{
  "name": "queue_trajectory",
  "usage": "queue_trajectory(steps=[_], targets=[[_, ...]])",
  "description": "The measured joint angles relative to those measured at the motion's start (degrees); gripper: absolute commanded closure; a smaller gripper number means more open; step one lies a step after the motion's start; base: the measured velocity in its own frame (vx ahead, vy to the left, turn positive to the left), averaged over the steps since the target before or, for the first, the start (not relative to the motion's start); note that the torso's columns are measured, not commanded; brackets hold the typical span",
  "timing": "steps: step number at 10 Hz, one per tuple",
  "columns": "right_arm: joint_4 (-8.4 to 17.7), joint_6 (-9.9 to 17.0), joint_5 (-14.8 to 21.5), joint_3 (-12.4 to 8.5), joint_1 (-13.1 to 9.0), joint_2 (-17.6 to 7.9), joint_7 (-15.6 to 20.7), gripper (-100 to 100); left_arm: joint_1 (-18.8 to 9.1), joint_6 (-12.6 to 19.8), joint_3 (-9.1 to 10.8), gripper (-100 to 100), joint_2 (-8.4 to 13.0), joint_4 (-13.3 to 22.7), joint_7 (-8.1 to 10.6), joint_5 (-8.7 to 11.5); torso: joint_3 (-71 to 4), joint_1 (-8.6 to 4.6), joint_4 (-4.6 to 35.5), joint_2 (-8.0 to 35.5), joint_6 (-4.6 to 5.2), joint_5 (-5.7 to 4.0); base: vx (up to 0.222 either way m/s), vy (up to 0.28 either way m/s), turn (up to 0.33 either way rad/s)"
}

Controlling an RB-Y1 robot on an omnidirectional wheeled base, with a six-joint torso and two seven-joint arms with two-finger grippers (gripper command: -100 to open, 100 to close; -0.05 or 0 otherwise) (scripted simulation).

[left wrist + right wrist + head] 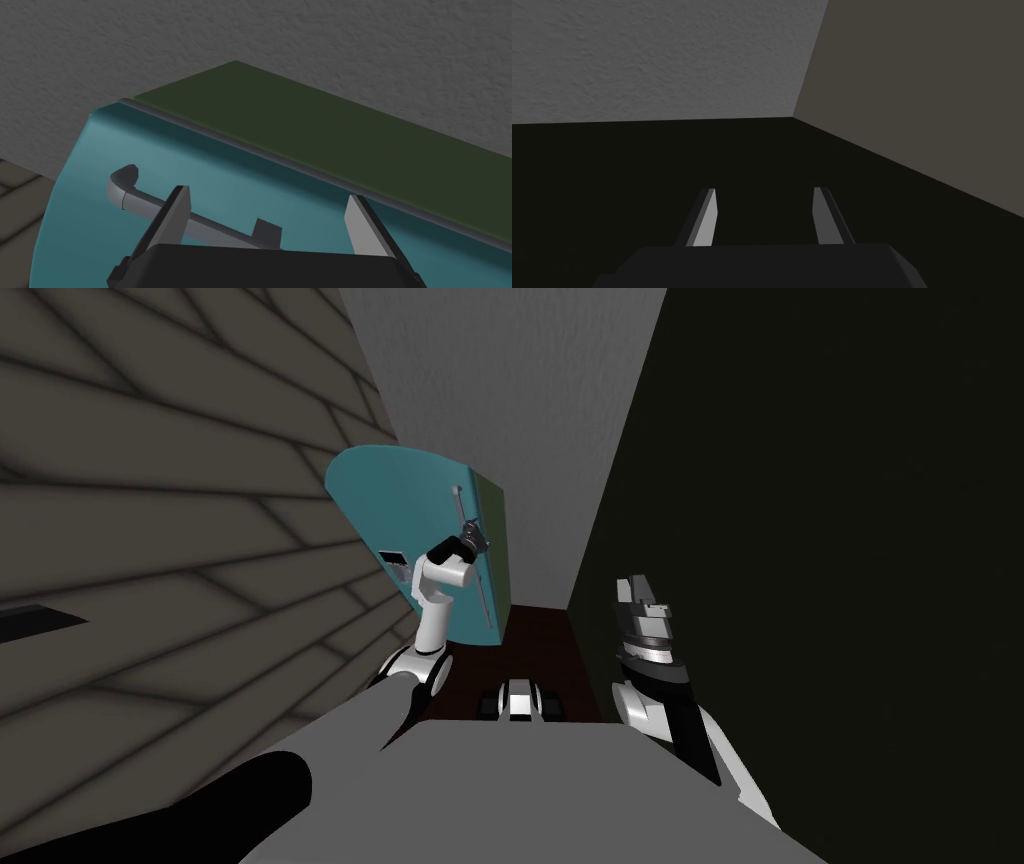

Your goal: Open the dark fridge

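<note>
Two grippers: nearest, the right gripper (765, 189) hangs by a dark wall, fingers parted on nothing. Farther, the left gripper (266, 193) is spread around the grey handle (145, 200), perhaps touching it, near the edge of the fridge's (320, 130) teal door (215, 165).

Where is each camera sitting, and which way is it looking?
Head view: on the head, looking down and forward at the fridge door; both arms show.
Left wrist view: on the left hand, facing the handle; left end effector open.
Right wrist view: on the right hand, facing a dark surface; right end effector open.
Shared: head and left wrist views both show door and handle.
</note>
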Motion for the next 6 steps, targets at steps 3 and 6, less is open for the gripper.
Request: queue_trajectory(steps=[3,6], targets=[[0.0,0.0,0.0,0.0,0.0,0.0,0.0,0,-4.16,4.11,0.49,-100,0.48,1.76,1.0,-0.37,-0.02,-0.08,-0.01,-0.02,0.01,-0.03,0.032,-0.012,-0.004],[0.0,0.0,0.0,0.0,0.0,0.0,0.0,0,-9.5,9.41,1.19,-100,0.98,4.13,2.32,-1.08,-0.05,-0.02,-0.03,-0.06,0.0,-0.01,0.044,-0.005,-0.004]])
